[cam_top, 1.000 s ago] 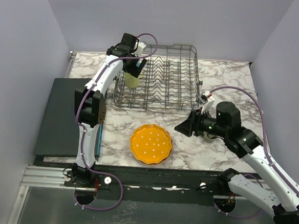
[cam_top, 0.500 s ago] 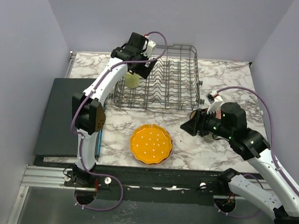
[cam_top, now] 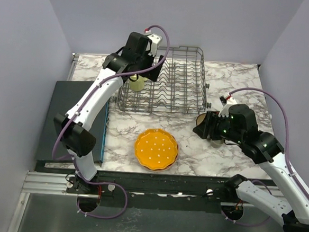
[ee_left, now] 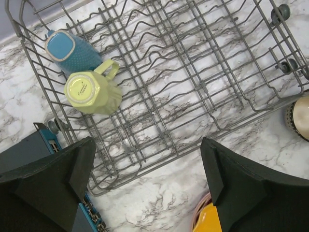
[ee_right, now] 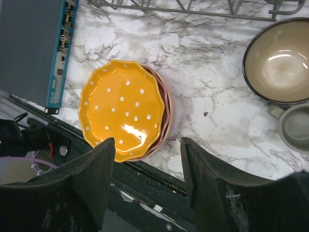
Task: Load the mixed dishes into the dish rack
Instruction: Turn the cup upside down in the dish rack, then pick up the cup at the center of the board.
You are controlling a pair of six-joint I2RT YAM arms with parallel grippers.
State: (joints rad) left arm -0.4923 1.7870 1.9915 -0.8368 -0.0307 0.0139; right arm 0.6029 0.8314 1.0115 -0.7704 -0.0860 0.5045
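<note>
Left claw (ee_left: 147,164) hangs spread, empty, over dish rack (cam_top: 160,107) holding yellow mug (ee_left: 91,92) and blue mug (ee_left: 72,48) at one corner; right claw (ee_right: 147,159) spread, empty, above worktop to the right of orange dotted plate (ee_right: 123,116).

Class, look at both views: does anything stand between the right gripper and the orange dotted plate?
Nothing visible does. The open right gripper faces the orange dotted plate, lying atop a pink plate; the bowl and mug sit aside.
</note>
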